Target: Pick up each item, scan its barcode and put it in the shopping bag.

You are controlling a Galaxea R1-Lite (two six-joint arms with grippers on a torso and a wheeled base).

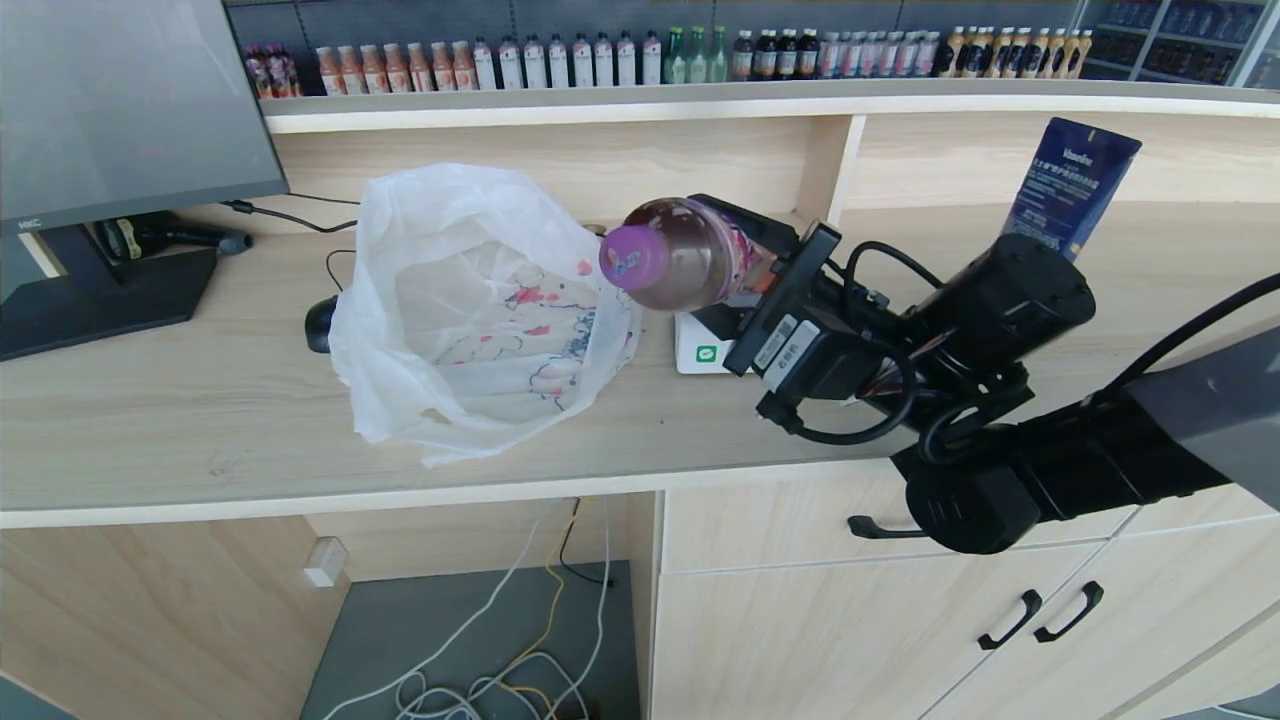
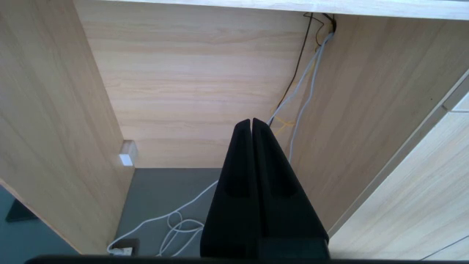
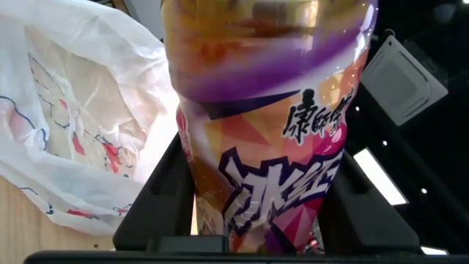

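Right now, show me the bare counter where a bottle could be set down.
The widest bare counter lies between the monitor stand and the shopping bag, out to the front edge. Another patch lies right of the blue card. It is crowded between bag and white box, under the held bottle.

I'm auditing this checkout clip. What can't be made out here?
- Barcode on the bottle: not on the sides facing the head or right wrist view.
- White box: head view, mostly hidden by bottle and right hand.
- Bottom of the shopping bag: head view, crumpled folds cover it.
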